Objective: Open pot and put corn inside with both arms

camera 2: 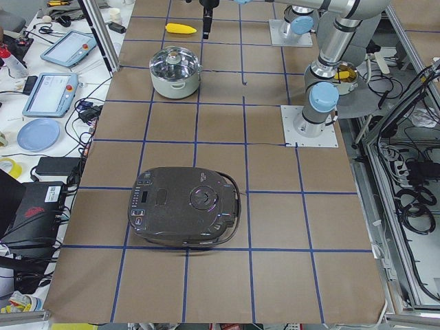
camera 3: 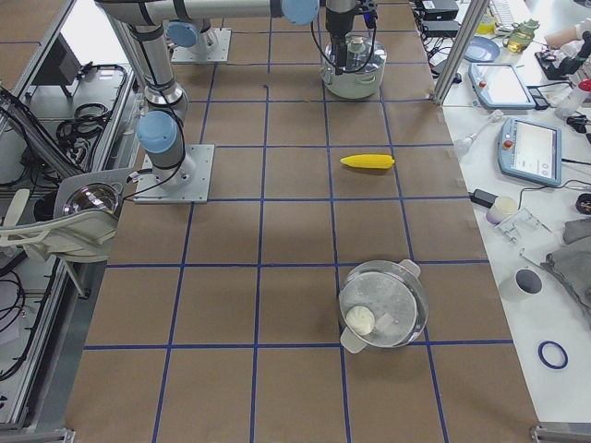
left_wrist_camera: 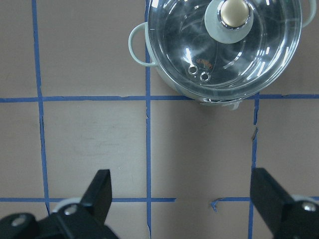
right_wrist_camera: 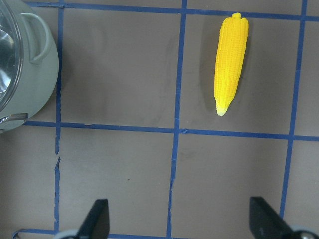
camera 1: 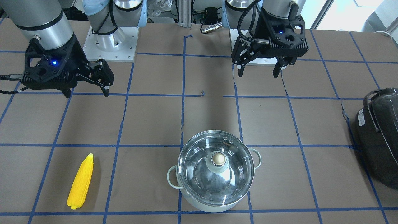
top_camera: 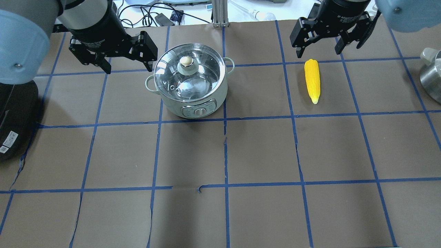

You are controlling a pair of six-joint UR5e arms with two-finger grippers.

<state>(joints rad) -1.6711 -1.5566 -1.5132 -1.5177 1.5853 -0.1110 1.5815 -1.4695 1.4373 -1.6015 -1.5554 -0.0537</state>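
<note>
- Left gripper (top_camera: 129,70) hangs just beside the pot (top_camera: 206,100), spread wide and holding nothing. It is likely staged to take the lid knob (top_camera: 186,61).
- Pot stands on the bench (top_camera: 258,155) with its lid (top_camera: 203,77) on. The lid is clear domed glass, the wall smooth and pale, with loop handles.
- Corn (top_camera: 312,80) lies flat, well apart from the pot. It is yellow, ribbed and tapered.
- Right gripper (camera 1: 87,93) hangs near the corn, wide open and empty, probably staged for the pick.
</note>
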